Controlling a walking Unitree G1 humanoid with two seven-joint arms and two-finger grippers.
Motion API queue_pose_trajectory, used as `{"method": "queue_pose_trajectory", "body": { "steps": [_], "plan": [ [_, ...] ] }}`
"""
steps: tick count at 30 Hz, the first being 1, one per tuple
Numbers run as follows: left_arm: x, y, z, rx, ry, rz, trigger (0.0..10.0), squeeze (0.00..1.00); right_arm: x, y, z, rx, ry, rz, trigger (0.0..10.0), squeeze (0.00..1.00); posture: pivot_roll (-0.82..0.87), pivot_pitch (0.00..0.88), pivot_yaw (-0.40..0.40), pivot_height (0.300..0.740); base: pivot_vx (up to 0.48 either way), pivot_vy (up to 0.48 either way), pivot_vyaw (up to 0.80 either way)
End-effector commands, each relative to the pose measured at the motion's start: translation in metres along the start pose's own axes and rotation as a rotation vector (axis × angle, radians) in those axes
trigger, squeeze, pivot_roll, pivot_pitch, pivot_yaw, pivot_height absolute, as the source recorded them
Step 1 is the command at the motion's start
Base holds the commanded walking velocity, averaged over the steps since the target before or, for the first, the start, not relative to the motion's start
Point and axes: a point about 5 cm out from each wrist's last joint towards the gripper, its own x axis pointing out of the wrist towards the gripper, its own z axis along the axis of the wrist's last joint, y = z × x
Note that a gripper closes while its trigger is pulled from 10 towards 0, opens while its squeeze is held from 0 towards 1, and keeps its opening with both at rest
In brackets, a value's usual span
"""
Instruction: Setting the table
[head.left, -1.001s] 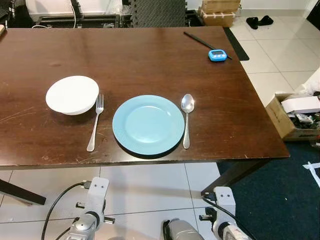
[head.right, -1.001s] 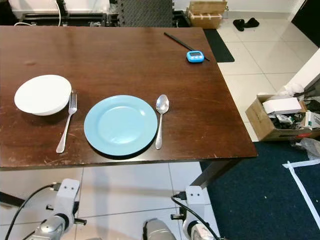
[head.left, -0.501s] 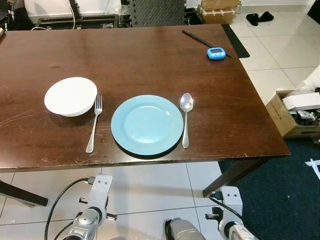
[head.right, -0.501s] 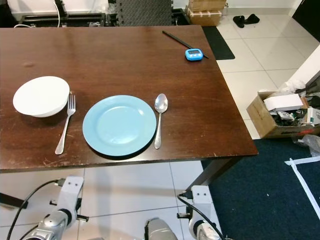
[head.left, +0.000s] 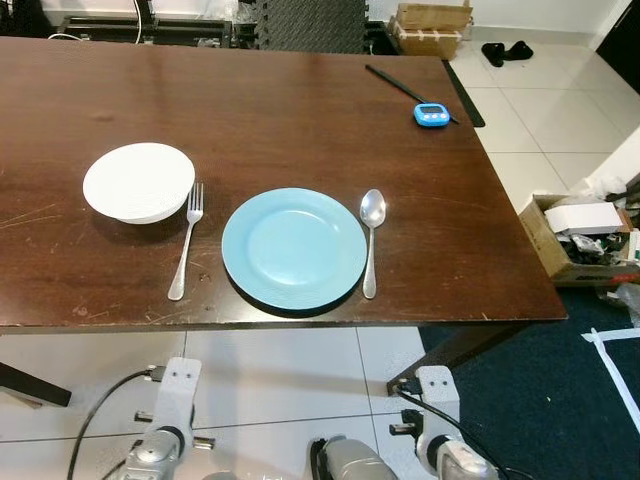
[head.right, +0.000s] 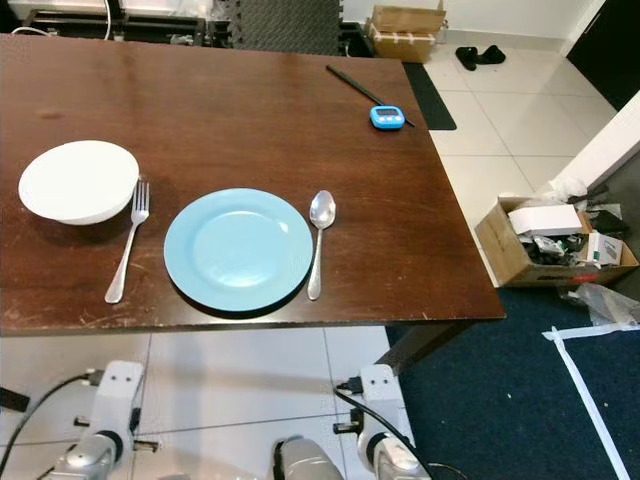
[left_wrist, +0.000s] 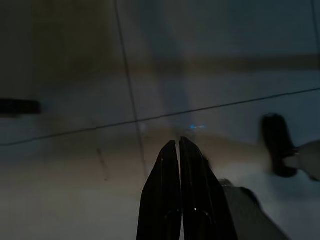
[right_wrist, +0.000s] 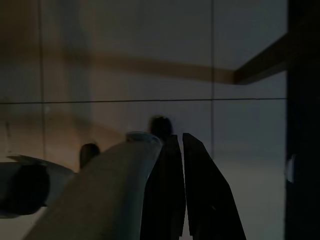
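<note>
Lower centre of the head view: blue plate (head.left: 294, 247) near the front edge of the table (head.left: 280, 110), fork (head.left: 184, 240) just left of it, spoon (head.left: 371, 240) just right, white bowl (head.left: 138, 181) at centre left beside the fork's tines. Below the table edge, left gripper (left_wrist: 179, 150) and right gripper (right_wrist: 178, 142) hanging over the tiled floor, fingers pressed together, holding nothing. By the look of it, place setting complete; next move, if any, likely stepping back or fetching another item.
</note>
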Motion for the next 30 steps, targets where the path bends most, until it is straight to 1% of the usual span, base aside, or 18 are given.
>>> {"method": "queue_pose_trajectory", "body": {
  "steps": [1, 3, 6, 8, 12, 15, 20, 23, 25, 26, 27, 28, 29, 30],
  "plan": [
    [-0.001, -0.005, -0.006, 0.033, 0.022, -0.029, 10.0, 0.00, -0.003, -0.002, -0.011, 0.028, 0.034, -0.021, 10.0, 0.00, 0.05, 0.072, 0.011, 0.740, 0.000, 0.000, 0.00],
    [0.000, -0.002, -0.001, 0.059, 0.019, -0.051, 10.0, 0.00, -0.004, 0.000, -0.015, 0.063, 0.035, -0.037, 10.0, 0.00, 0.04, 0.071, 0.020, 0.740, 0.000, 0.000, 0.00],
    [0.001, -0.002, 0.002, 0.044, 0.017, -0.051, 10.0, 0.00, -0.005, 0.001, -0.019, 0.051, 0.046, -0.036, 10.0, 0.00, 0.04, 0.066, 0.034, 0.740, 0.000, 0.000, 0.00],
    [0.001, -0.003, 0.001, 0.044, 0.016, -0.050, 10.0, 0.00, -0.006, 0.000, -0.018, 0.060, 0.041, -0.042, 10.0, 0.00, 0.03, 0.064, 0.034, 0.740, 0.000, 0.000, 0.00],
    [0.000, -0.005, -0.003, 0.029, 0.022, -0.040, 10.0, 0.00, -0.006, -0.001, -0.018, 0.063, 0.033, -0.045, 10.0, 0.00, 0.02, 0.063, 0.039, 0.740, 0.000, 0.000, 0.00],
    [-0.001, -0.010, -0.009, 0.010, 0.036, -0.042, 10.0, 0.00, -0.007, -0.008, -0.017, 0.066, 0.029, -0.066, 10.0, 0.00, 0.01, 0.064, 0.035, 0.740, 0.000, 0.000, 0.00],
    [-0.002, -0.013, -0.011, 0.003, 0.042, -0.046, 10.0, 0.00, -0.008, -0.011, -0.016, 0.048, 0.029, -0.065, 10.0, 0.00, 0.01, 0.063, 0.018, 0.740, 0.000, 0.000, 0.00],
    [-0.001, -0.015, -0.009, 0.006, 0.034, -0.055, 10.0, 0.00, -0.007, -0.012, -0.015, 0.043, 0.029, -0.063, 10.0, 0.00, 0.01, 0.063, 0.009, 0.740, 0.000, 0.000, 0.00],
    [-0.001, -0.015, -0.005, 0.032, 0.019, -0.091, 10.0, 0.00, -0.007, -0.013, -0.013, 0.035, 0.029, -0.058, 10.0, 0.00, 0.01, 0.063, 0.001, 0.740, 0.000, 0.000, 0.00],
    [-0.002, -0.015, -0.004, 0.064, 0.012, -0.140, 10.0, 0.00, -0.007, -0.014, -0.013, 0.032, 0.029, -0.058, 10.0, 0.00, 0.01, 0.066, -0.002, 0.740, 0.000, 0.000, 0.00],
    [-0.002, -0.015, -0.004, 0.064, 0.012, -0.140, 10.0, 0.00, -0.007, -0.014, -0.013, 0.032, 0.029, -0.058, 10.0, 0.00, 0.01, 0.066, -0.002, 0.740, 0.000, 0.000, 0.00],
    [-0.005, -0.015, -0.004, 0.136, -0.004, -0.267, 10.0, 0.00, -0.008, -0.017, -0.012, 0.027, 0.031, -0.059, 10.0, 0.00, 0.01, 0.068, -0.005, 0.740, 0.000, 0.000, 0.00],
    [-0.005, -0.015, -0.004, 0.136, -0.004, -0.267, 10.0, 0.00, -0.008, -0.017, -0.012, 0.027, 0.031, -0.059, 10.0, 0.00, 0.01, 0.068, -0.005, 0.740, 0.000, 0.000, 0.00],
    [-0.014, -0.011, -0.001, 0.253, -0.042, -0.445, 10.0, 0.00, -0.008, -0.019, -0.012, 0.021, 0.034, -0.059, 10.0, 0.00, 0.02, 0.073, -0.013, 0.740, 0.000, 0.000, 0.00]
  ]
}}
